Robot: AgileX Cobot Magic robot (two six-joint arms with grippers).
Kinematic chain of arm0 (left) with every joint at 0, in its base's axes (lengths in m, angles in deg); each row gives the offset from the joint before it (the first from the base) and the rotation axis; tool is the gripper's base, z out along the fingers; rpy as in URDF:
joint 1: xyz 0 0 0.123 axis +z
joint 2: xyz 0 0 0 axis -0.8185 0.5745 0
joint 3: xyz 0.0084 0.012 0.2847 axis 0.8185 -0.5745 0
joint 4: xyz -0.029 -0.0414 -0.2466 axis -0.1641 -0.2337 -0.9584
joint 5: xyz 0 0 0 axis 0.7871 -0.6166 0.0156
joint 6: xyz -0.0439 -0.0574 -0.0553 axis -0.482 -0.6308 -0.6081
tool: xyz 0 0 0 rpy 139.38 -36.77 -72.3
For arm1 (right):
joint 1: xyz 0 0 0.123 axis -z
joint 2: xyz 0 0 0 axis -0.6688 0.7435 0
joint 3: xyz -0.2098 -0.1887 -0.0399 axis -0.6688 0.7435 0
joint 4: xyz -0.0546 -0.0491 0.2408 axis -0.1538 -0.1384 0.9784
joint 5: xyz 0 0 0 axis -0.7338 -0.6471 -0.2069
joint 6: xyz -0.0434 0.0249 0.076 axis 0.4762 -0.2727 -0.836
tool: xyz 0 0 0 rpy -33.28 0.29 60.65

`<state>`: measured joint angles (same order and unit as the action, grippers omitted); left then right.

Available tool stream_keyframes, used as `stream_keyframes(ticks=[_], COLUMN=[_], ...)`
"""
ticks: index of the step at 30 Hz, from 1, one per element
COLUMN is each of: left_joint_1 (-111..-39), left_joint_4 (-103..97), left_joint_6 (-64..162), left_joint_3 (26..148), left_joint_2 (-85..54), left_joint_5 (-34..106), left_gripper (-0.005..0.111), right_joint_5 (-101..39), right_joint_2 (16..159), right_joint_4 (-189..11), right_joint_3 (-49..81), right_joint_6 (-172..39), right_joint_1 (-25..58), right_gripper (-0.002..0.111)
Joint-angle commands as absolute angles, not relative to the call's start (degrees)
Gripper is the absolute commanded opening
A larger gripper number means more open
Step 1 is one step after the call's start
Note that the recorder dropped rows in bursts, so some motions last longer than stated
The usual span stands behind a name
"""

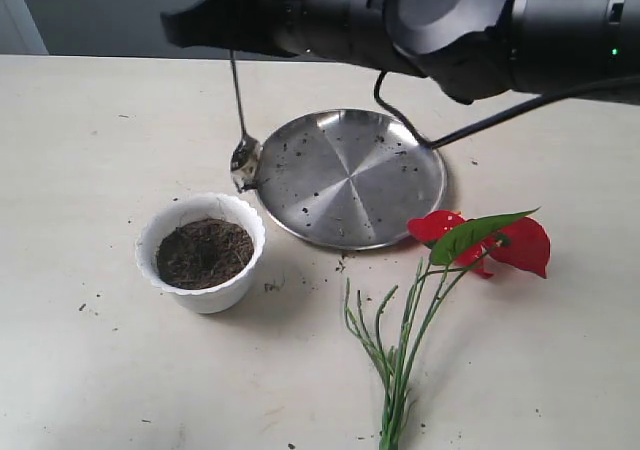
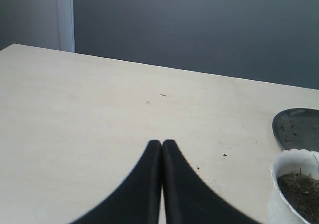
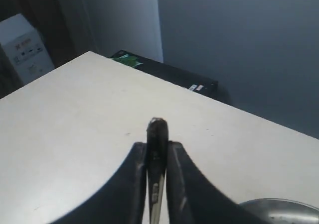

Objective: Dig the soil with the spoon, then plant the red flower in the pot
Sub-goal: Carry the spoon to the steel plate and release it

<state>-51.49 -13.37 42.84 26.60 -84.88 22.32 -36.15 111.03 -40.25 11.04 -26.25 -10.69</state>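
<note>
Holding the spoon (image 1: pixel 243 130) clamped by its handle in the right gripper (image 3: pixel 157 152), bowl at the steel plate (image 1: pixel 350 175) rim beside the pot (image 1: pixel 201 251), the digging step appears under way; next calls for carrying the spoon to the middle of the plate, the left gripper (image 2: pixel 162 152) closed empty.

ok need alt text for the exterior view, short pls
A black robot arm holds a spoon over the edge of a steel plate. Nearby on the table sit a white pot of soil and a red flower.
</note>
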Motion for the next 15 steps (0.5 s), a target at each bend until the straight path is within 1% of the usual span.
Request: stream_keyframes(ticks=[1, 6, 8, 9, 11, 15], left_joint_1=[-51.6, -51.6, -51.6, -51.6, -51.6, -51.6], left_joint_4=[-13.3, -13.3, -13.3, -13.3, -13.3, -13.3], left_joint_6=[42.8, 42.8, 42.8, 42.8, 42.8, 42.8], left_joint_3=[26.4, 26.4, 26.4, 26.4, 26.4, 26.4], left_joint_2=[-85.2, -85.2, -85.2, -85.2, -85.2, -85.2], left_joint_5=[22.2, 22.2, 22.2, 22.2, 22.2, 22.2], left_gripper=[0.000, 0.000, 0.000, 0.000, 0.000, 0.000], right_joint_5=[-36.1, -34.2, -29.7, -24.9, -21.7, -21.3], right_joint_2=[110.7, 111.8, 114.3, 116.9, 121.3, 126.2], right_joint_4=[-39.3, -39.4, -39.4, -40.4, -41.9, -44.5], right_joint_3=[11.1, 11.1, 10.7, 9.4, 7.2, 2.8], right_joint_6=[-26.0, -26.0, -26.0, -26.0, -26.0, -26.0], right_joint_1=[-6.0, 0.5, 3.9, 5.9, 6.6, 6.6], right_gripper=[-0.001, -0.001, -0.001, -0.001, -0.001, -0.001])
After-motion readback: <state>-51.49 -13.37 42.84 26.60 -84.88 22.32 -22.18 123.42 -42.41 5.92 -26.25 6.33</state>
